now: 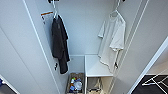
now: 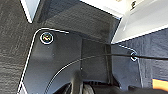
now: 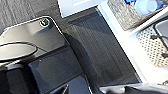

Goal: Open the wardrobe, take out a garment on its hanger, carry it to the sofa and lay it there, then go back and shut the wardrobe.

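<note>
Both sets of jaws hang low over dark carpet, and I cannot tell whether they are spread or pressed together. Beyond them the tall white wardrobe (image 1: 82,30) stands open. Inside, the plain white T-shirt (image 1: 113,40) hangs untouched on its thin pale hanger (image 1: 115,10), opposite a long black garment (image 1: 60,42). Opening looks done; taking, carrying, laying and closing remain.

White garment (image 1: 113,41) (hanging) in open wardrobe (image 1: 85,30)

Head high facing open wardrobe (image 1: 82,32), wrists floorward
</note>
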You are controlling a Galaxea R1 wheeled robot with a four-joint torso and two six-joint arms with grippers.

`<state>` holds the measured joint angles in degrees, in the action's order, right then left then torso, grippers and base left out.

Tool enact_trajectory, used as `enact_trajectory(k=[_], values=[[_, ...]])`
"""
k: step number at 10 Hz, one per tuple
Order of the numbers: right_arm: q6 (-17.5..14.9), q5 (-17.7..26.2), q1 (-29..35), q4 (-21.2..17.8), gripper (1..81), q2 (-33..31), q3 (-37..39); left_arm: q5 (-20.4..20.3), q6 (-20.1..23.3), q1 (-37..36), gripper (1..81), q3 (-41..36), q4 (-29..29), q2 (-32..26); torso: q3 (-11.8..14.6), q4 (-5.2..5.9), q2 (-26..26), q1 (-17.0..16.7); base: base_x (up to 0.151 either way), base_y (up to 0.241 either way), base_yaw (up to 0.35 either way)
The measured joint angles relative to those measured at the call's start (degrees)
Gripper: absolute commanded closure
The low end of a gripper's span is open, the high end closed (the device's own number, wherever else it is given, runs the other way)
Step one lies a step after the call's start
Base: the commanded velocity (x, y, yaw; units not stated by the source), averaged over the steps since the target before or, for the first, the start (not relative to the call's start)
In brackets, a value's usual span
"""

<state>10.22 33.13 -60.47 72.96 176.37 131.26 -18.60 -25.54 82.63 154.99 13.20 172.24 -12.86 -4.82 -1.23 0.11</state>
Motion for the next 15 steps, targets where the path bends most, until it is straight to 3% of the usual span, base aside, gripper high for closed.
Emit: enact_trajectory(k=[4,9,12,15], values=[[0.04,6.67,6.64,2.78,1.0,1.63,1.21,0.04,0.05,-0.05,1.0,0.09,0.10,0.15,0.00,0.00,0.02,0.00,0.000,0.000,0.000],[10.36,7.77,8.55,6.23,1.0,3.01,17.64,-0.49,0.02,0.89,1.0,0.09,0.99,0.44,-0.02,0.00,0.05,0.02,0.000,0.000,0.000],[18.92,7.02,9.18,7.08,1.0,2.79,25.69,-0.60,0.05,1.05,1.0,0.09,1.78,0.48,-0.02,0.00,0.05,0.05,0.000,0.000,0.000],[22.60,6.72,8.77,6.67,1.0,-2.54,27.34,-0.66,0.02,1.07,1.0,0.05,2.01,0.66,-0.05,0.00,0.05,0.07,0.000,0.000,0.000]])
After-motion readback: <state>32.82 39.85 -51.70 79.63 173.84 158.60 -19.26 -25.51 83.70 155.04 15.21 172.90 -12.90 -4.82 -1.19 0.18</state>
